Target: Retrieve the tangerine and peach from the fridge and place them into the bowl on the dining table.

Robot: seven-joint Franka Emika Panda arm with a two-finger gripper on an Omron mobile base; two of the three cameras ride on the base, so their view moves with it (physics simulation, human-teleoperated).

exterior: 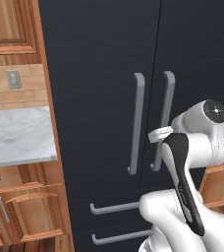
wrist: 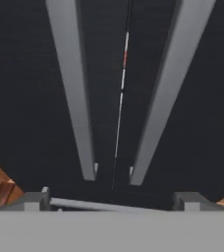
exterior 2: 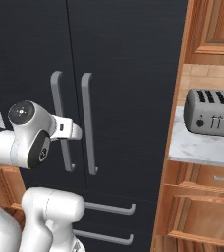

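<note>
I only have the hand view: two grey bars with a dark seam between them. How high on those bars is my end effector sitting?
Observer: Both base views put the end effector in front of the lower half of the fridge handles, above their bottom ends.
Operator: What is on the fridge's right?
Observer: A grey toaster stands on a marble counter there.
Operator: And on its left?
Observer: Another marble worktop, with a wall outlet above it.
</note>
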